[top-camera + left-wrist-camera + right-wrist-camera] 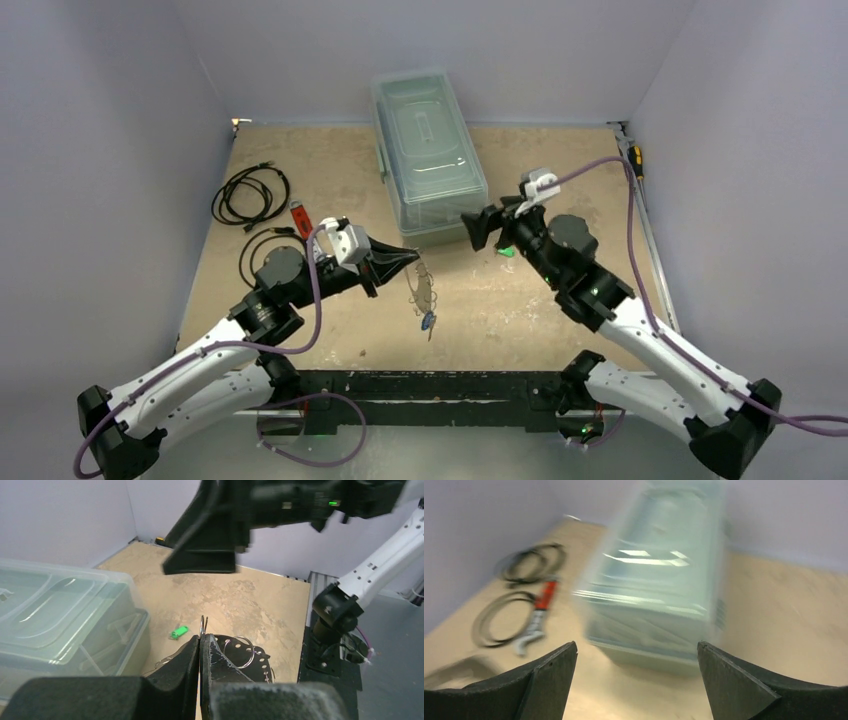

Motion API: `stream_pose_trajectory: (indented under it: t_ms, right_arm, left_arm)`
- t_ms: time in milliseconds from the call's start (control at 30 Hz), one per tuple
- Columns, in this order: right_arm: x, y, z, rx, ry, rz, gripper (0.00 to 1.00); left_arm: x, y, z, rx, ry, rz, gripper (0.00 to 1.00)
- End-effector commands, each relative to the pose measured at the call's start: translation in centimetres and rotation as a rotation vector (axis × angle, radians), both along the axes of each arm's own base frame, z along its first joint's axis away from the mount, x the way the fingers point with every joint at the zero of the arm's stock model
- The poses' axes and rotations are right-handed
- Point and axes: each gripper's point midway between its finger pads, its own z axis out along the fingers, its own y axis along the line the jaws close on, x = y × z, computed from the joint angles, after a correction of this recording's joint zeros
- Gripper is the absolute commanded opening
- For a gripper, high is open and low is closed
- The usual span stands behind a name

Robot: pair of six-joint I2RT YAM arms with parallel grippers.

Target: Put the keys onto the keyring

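Holding the keyring (423, 288) clamped between its shut fingers, the left pincer (410, 258) keeps the loop well above the table (480, 325), with the blue key (428, 321) seemingly hanging at its lower end. The green key (506, 250) lies on the table under the right arm, near the clear box (428, 160). The right pincer (474, 230) stands wide apart and empty, facing the box; I judge it should tip down over the green head and grip the plastic, leaving the hole free.
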Motion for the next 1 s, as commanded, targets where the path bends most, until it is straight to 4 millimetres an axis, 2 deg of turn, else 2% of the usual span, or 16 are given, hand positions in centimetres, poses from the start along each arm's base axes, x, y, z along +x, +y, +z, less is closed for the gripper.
stream_pose_trajectory:
  t_ms: [0,200,467,700,967]
  right_arm:
    - [4.3,-6.3,-6.3,0.016,0.303,-0.344,0.92]
    - [4.1,-9.4,-10.8,0.074,0.440,-0.532,0.91]
    - [3.5,-9.2,-15.7,0.134,0.555,-0.570,0.86]
    - [4.3,-8.4,-18.4,0.169,0.621,-0.602,0.82]
    - [5.3,-8.4,-19.8,0.140,0.638,-0.648,0.82]
  left_arm:
    - [-1.2,-0.3,0.0,0.010,-0.056,-0.075,0.00]
    - [-1.5,-0.7,-0.3,0.019,-0.059,-0.102,0.00]
    - [-1.7,-0.9,-0.5,0.016,-0.057,-0.120,0.00]
    - [-1.8,-1.2,-0.8,0.018,-0.039,-0.133,0.00]
    - [-1.8,-1.5,-1.3,0.004,-0.014,-0.144,0.00]
